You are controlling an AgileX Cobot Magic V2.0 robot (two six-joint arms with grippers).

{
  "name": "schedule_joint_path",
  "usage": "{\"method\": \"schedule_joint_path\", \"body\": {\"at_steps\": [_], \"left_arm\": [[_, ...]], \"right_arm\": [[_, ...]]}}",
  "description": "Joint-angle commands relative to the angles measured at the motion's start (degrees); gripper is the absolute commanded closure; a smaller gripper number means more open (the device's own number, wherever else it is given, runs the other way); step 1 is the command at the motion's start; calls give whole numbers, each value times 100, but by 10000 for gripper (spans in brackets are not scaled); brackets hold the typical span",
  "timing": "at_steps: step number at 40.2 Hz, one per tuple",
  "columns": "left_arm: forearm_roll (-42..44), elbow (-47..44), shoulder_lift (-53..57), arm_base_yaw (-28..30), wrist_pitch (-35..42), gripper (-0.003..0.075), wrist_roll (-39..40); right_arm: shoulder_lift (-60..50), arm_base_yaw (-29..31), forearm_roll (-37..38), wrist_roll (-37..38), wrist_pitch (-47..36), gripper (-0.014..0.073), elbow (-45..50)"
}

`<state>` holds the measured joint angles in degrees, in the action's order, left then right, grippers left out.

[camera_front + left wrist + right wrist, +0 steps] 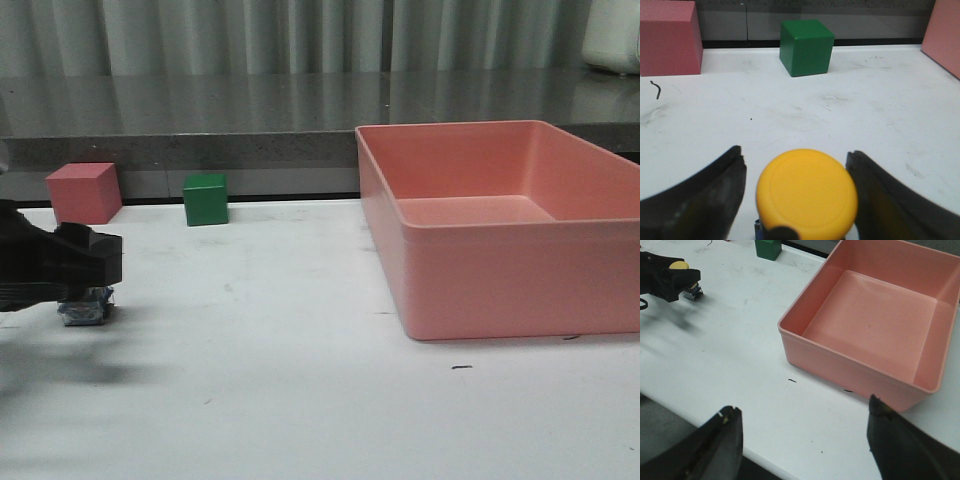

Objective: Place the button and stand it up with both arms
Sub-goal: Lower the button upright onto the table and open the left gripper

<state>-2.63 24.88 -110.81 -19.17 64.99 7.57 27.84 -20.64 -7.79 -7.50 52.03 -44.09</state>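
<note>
The button (807, 192) stands upright on the white table at the left, its yellow cap facing up and its bluish base (85, 308) on the surface. My left gripper (795, 151) straddles it, one finger on each side. A strip of table shows between one finger (715, 195) and the cap, and the other finger sits right at the cap's edge, so the gripper is open. In the right wrist view the cap (679, 264) shows above the left gripper (675, 277). My right gripper (803, 405) hangs open and empty over the table's near edge.
A large pink bin (500, 280) takes up the right half of the table. A pink cube (84, 192) and a green cube (205, 199) stand at the back left, beyond the button. A grey ledge runs along the back.
</note>
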Motion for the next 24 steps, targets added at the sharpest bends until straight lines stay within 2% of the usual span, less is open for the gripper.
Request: {"method": "schedule_joint_path", "body": {"at_steps": [1, 10, 19, 21, 24], "left_arm": [[-13, 78, 192, -44, 1299, 211, 54], [-13, -130, 498, -44, 1299, 205, 54], [-13, -624, 1711, -44, 1203, 205, 54], [-13, -725, 2066, -44, 993, 205, 54], [-13, -769, 2617, -44, 214, 205, 54]], "right_arm": [[16, 25, -33, -42, -407, 53, -133], [16, 25, -33, -42, -407, 53, -133], [16, 25, -33, -42, -407, 53, -133], [16, 25, -33, -42, -407, 53, -133], [16, 25, -33, -42, -407, 53, -133]]}}
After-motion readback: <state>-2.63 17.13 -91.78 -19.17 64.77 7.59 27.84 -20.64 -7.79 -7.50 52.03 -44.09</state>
